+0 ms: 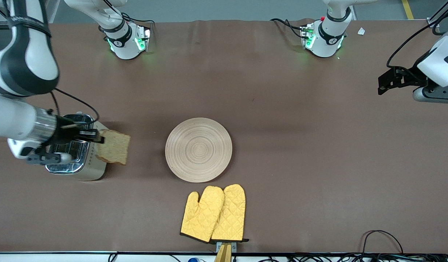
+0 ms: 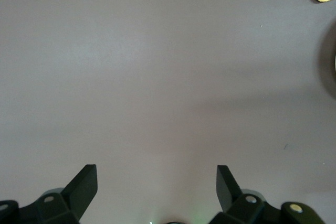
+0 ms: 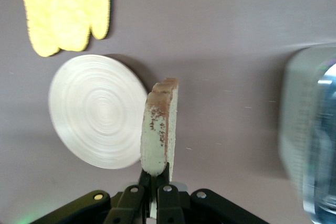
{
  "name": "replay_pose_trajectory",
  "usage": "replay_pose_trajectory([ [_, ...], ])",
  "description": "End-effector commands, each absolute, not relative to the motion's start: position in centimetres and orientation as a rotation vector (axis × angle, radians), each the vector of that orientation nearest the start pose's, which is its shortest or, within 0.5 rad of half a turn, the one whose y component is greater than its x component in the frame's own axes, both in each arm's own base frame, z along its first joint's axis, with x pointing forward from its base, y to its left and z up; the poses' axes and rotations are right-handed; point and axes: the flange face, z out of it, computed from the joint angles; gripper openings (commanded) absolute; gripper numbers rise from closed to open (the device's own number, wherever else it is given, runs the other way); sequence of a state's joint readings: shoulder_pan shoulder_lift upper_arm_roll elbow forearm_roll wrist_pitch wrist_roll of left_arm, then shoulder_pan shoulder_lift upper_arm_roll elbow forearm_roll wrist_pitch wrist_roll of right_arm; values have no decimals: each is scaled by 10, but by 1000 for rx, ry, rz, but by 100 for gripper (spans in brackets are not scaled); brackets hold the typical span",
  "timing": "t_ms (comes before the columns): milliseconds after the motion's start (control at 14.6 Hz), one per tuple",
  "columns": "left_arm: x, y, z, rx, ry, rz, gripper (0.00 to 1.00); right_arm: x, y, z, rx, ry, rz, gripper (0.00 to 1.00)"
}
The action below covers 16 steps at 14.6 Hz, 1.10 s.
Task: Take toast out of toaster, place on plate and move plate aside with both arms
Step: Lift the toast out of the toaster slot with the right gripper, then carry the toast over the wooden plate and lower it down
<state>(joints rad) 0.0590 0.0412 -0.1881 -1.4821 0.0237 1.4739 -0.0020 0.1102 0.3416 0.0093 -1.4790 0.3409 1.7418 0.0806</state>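
Observation:
The toast (image 1: 114, 146), a speckled brown slice with a darker crust, hangs in the air beside the toaster, between it and the plate. My right gripper (image 1: 98, 137) is shut on one edge of the toast (image 3: 160, 129), over the toaster's plate-side edge. The plate (image 1: 198, 149) is round, pale wood with ring grooves, and lies flat mid-table with nothing on it; the right wrist view shows the plate (image 3: 97, 111) past the slice. My left gripper (image 2: 156, 182) waits open over bare table at the left arm's end, its fingers (image 1: 388, 80) apart and holding nothing.
A chrome toaster (image 1: 76, 147) stands at the right arm's end of the table. A pair of yellow oven mitts (image 1: 213, 213) lies nearer the front camera than the plate, by the table's edge. Cables run along that edge.

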Motion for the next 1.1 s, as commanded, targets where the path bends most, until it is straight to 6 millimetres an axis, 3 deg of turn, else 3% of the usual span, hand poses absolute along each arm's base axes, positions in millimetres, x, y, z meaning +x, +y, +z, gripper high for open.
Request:
replay_pose_trajectory([
  [0, 555, -66, 642, -3133, 213, 66, 100, 635, 198, 440, -2773, -19, 193, 2],
  [69, 555, -66, 642, -3136, 214, 66, 100, 626, 238, 423, -2766, -69, 200, 2],
  [206, 555, -66, 643, -3138, 214, 64, 100, 612, 290, 391, -2740, 14, 171, 2],
  [274, 555, -66, 643, -3138, 214, 64, 100, 605, 311, 379, -2734, 26, 136, 2],
  [411, 555, -66, 643, -3139, 214, 64, 100, 605, 335, 334, -2654, 129, 131, 1],
  [480, 555, -67, 643, -3146, 216, 65, 100, 602, 346, 324, -2626, 149, 137, 0],
  [754, 555, -66, 643, -3150, 212, 66, 100, 614, 316, 315, -2630, 156, 130, 0],
  [1028, 555, -67, 642, -3152, 210, 68, 100, 616, 250, 272, -2664, 55, 146, 1],
])
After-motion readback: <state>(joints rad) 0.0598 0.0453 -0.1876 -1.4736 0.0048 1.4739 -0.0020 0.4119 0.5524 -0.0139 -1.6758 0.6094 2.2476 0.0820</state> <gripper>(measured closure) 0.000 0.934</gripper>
